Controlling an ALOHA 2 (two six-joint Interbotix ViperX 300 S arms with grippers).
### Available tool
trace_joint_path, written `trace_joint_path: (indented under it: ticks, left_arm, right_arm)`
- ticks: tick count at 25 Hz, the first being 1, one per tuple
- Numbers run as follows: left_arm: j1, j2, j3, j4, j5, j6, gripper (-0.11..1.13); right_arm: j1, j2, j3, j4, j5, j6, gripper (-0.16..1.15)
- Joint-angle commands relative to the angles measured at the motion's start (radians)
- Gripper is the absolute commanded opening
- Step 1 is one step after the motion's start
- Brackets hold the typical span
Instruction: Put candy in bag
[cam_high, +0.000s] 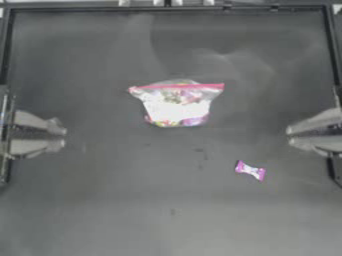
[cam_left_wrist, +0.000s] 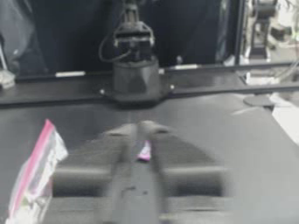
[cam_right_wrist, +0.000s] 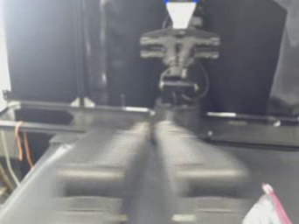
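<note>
Clearly the right gripper (cam_high: 288, 136), parked with jaws closed at the table's (cam_high: 100, 210) right edge like the left gripper (cam_high: 63, 136) opposite, should open over the candy (cam_high: 250, 170) lying nearer that edge, front of the bag (cam_high: 177, 102).

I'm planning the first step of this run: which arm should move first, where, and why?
Probably the right gripper should reach toward the candy, which lies alone on the table on its side, nearer it than the left gripper. Both arms are drawn back at the table's edges with their jaws together, holding nothing. The bag lies at mid-table, apart from the candy.
</note>
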Motion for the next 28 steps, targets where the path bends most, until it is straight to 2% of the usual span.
trace_joint_path:
  ticks: [1,4,7,13,18,23,28]
  left_arm:
    - [0.015,0.061,-0.041,-0.017,0.009,0.000,1.07]
    - [0.046,0.077,-0.051,-0.028,0.037,0.000,1.00]
    - [0.072,0.078,-0.058,-0.038,0.067,0.000,1.01]
    - [0.138,0.117,-0.094,-0.041,0.179,-0.002,1.01]
    - [0.204,0.166,-0.104,-0.040,0.219,0.003,1.01]
    - [0.238,0.198,-0.103,-0.025,0.227,0.006,1.01]
    - [0.279,0.232,-0.103,-0.017,0.229,0.006,1.01]
  right_arm:
    - [0.000,0.006,-0.015,0.006,-0.003,0.000,1.04]
    - [-0.008,0.005,-0.020,0.006,0.014,-0.002,1.01]
    - [-0.015,0.005,-0.038,0.012,0.063,0.000,1.00]
    - [-0.054,0.021,-0.138,0.037,0.281,0.000,1.00]
    - [-0.112,0.083,-0.236,0.035,0.446,0.000,1.00]
    - [-0.155,0.192,-0.364,-0.002,0.592,-0.003,0.99]
    - [-0.175,0.299,-0.482,-0.048,0.683,-0.003,0.99]
